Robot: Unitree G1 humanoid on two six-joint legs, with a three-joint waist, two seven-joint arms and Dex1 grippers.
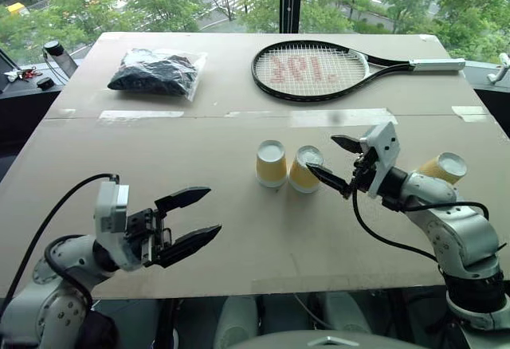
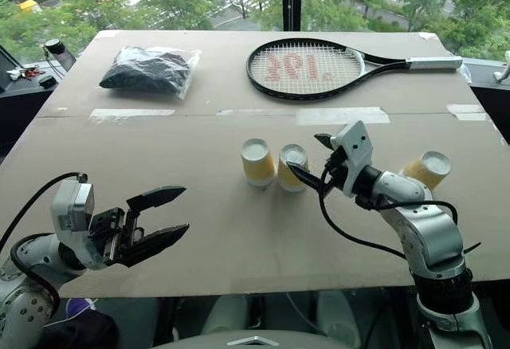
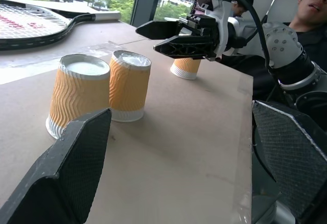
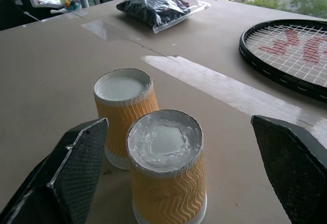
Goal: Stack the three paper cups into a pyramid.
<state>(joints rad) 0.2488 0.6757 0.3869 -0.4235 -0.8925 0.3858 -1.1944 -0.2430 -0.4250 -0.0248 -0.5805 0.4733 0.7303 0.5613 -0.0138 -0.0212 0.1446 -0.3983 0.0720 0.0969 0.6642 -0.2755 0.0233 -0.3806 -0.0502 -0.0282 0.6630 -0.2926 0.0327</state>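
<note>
Yellow cups: two [image 1: 271, 163] [image 1: 304, 169] stand upside down, side by side mid-table [image 1: 239, 229]; the third [image 1: 443, 167] sits well right. Right gripper [image 1: 335, 162] gapes beside the pair, left gripper [image 1: 195, 217] open too, both empty.

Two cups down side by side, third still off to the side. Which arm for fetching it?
Right, probably. The third cup stands on the robot's right, just behind the right arm, whose open gripper hovers beside the base pair. The left gripper is open too, but across the table.
</note>
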